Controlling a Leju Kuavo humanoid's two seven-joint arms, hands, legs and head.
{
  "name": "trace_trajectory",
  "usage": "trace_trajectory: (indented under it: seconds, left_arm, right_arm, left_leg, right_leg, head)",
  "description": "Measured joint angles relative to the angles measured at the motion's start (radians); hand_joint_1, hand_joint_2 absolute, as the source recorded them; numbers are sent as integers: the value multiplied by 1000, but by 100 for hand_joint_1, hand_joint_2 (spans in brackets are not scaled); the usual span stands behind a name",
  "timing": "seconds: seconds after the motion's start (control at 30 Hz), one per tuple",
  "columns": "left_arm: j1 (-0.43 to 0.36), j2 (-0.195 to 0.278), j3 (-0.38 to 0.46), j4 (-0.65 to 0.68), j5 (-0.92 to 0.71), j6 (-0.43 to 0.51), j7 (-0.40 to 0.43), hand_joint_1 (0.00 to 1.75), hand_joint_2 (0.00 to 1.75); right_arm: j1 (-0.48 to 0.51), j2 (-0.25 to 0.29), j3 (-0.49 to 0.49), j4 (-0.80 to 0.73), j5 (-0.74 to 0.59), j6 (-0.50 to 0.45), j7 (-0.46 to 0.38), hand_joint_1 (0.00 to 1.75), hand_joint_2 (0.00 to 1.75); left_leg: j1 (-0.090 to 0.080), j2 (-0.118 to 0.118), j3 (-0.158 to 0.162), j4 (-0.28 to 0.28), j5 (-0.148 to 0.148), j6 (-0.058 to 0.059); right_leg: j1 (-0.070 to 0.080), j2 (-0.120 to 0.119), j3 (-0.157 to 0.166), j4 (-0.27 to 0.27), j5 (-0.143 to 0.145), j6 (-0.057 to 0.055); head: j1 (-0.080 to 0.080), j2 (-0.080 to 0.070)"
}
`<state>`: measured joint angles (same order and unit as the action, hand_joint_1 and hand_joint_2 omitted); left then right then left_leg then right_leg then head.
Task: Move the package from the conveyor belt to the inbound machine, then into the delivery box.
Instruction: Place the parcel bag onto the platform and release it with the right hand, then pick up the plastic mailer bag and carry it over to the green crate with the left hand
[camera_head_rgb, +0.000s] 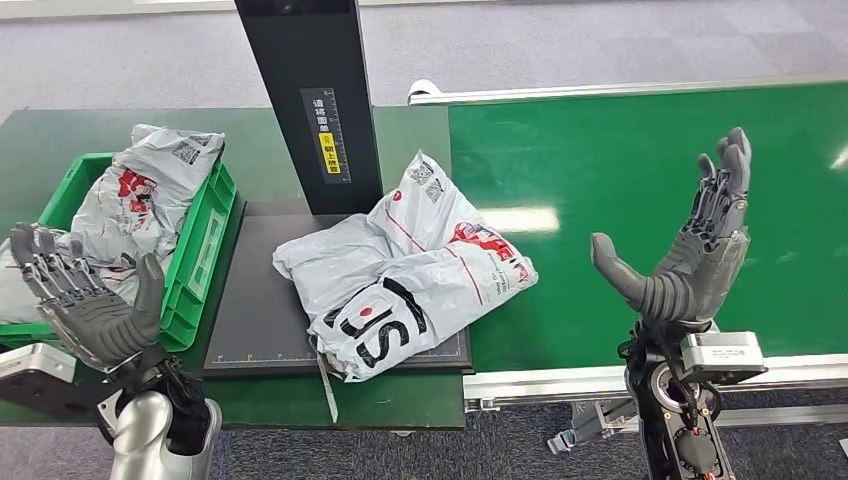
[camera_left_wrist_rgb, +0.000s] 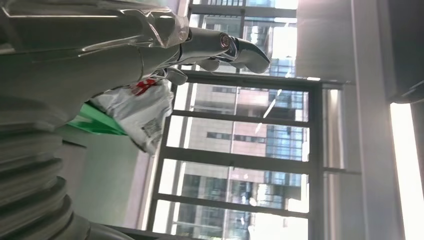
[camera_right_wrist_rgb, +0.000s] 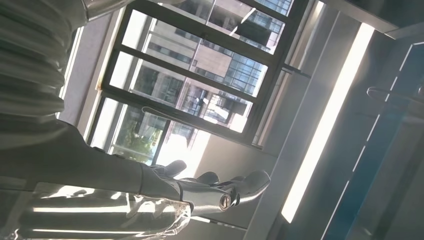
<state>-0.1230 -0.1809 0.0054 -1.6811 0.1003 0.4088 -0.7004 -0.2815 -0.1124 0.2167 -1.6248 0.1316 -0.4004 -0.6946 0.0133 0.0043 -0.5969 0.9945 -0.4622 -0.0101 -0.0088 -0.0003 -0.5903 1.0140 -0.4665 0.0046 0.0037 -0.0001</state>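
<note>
Left hand raised, package between hands.

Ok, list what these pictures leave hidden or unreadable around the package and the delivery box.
- Platform of the inbound machine: in the head view the package covers much of it.
- Delivery box: its inside is hidden by the bags in it; its near corner sits behind the left hand.
- Package labels: too small to read in the head view.
- Bag in the left wrist view: partly hidden by the hand.
- Conveyor belt: cut off at the picture's right edge.
</note>
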Motion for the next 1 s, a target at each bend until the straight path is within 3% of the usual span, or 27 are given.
trace_trajectory:
  seconds: [0.6, 0.7, 0.83, 0.93, 1.0]
  left_arm:
    - [5, -30, 18, -73, -3, 13, 0, 0, 175]
    - [-2, -35, 11, -86, -16, -24, 0, 0, 175]
    - [-40, 9, -106, -6, -123, -186, 47, 0, 175]
    - [-86, 45, -212, 102, -260, -272, 141, 0, 175]
    - [-145, 53, -272, 213, -382, -316, 246, 0, 175]
  right_arm:
    - [7, 10, 0, -2, -2, 12, 0, 0, 175]
    - [13, 19, 0, -2, -5, 34, 0, 0, 175]
    - [14, 32, -3, 1, -21, 85, 0, 0, 175]
    - [14, 39, -5, 7, -23, 122, 0, 0, 175]
    - [11, 45, -6, 19, -15, 144, 0, 0, 175]
  left_leg:
    - [0, 0, 0, 0, 0, 0]
    - [0, 0, 0, 0, 0, 0]
    - [0, 0, 1, 0, 0, 0]
    - [0, 1, 1, 0, 0, 0]
    - [-1, 0, 2, 0, 0, 0]
  right_leg:
    - [0, 0, 0, 0, 0, 0]
    - [0, 0, -1, 0, 0, 0]
    - [0, -1, 0, 0, 0, 0]
    - [0, 0, 0, 0, 0, 0]
    - [-1, -1, 1, -1, 0, 0]
  head:
    - [0, 0]
    - [0, 0]
    - [0, 0]
    - [0, 0]
    - [0, 0]
